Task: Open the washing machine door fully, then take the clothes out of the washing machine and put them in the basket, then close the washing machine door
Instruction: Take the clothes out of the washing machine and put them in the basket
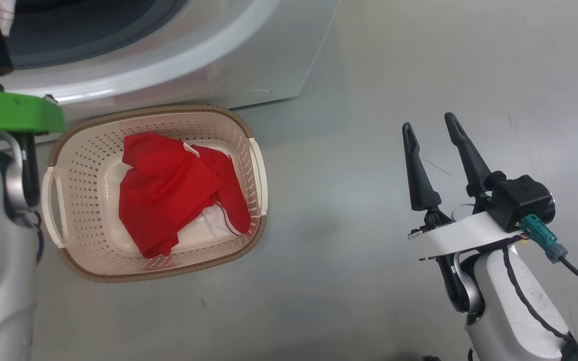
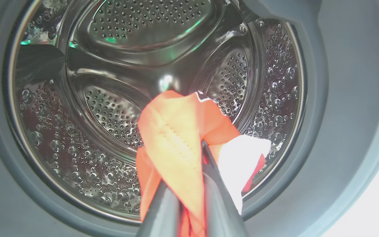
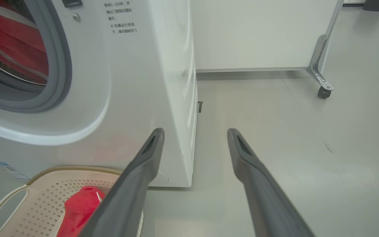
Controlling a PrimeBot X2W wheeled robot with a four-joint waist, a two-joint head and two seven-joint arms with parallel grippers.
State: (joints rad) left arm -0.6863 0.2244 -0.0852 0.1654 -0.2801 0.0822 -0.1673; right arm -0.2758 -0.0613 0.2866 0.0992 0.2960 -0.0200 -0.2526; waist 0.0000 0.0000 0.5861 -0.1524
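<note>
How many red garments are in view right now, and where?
2. One red garment lies in the basket; another is pinched in the left gripper at the washing machine mouth. The basket heap may hide more.

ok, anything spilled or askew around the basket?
Nothing stands out. The basket sits upright on the floor by the washer, one red garment fully inside it, nothing spilled. The left jaws hold a second red garment in front of the drum.

Grey floor (image 1: 369,250); white panel (image 3: 258,33), prob. on caster (image 3: 323,93).
</note>
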